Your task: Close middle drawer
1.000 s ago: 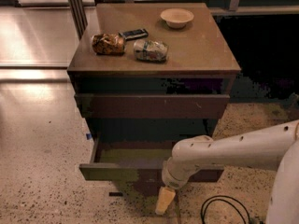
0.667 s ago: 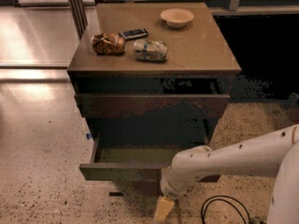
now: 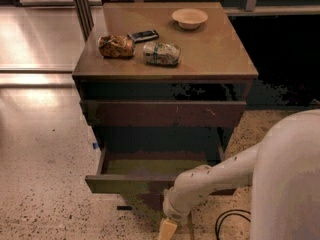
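The middle drawer [image 3: 125, 184] stands pulled well out of the cabinet [image 3: 215, 54], its olive floor showing. The arm [image 3: 220, 171] hides the right end of its front. The gripper [image 3: 169, 228] hangs just below that front's lower edge, partly cut off at the bottom. Whether it is spread or pressed together cannot be told. Print on the snack bag [image 3: 116, 46] and wrapped packet [image 3: 161, 53] on top is unreadable.

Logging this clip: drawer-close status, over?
Pincer low, just below middle drawer front. Drawer open, pulled well out. Arm crosses its right front.
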Controlling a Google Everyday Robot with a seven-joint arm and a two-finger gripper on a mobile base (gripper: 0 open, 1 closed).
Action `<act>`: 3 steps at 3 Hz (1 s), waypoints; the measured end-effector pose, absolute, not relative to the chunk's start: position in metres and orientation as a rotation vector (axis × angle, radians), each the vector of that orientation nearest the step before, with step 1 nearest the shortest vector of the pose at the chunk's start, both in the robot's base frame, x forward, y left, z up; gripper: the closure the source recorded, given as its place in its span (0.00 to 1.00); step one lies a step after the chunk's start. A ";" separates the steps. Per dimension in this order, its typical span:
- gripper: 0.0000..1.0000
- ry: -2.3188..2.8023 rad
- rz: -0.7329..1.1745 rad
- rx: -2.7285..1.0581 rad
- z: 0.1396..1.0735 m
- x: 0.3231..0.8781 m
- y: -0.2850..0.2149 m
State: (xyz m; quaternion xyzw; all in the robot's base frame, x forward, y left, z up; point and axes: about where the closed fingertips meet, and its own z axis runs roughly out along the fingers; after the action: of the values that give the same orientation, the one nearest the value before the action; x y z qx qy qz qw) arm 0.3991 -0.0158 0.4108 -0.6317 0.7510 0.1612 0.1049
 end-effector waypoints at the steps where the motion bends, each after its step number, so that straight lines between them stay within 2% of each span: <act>1: 0.00 2.209 0.430 -1.847 0.399 0.427 -0.015; 3: 0.00 2.169 0.276 -1.790 0.420 0.498 -0.022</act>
State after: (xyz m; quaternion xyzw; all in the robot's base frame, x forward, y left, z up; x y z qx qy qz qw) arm 0.4983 -0.0222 0.4203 -0.6256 0.7580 0.0966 0.1570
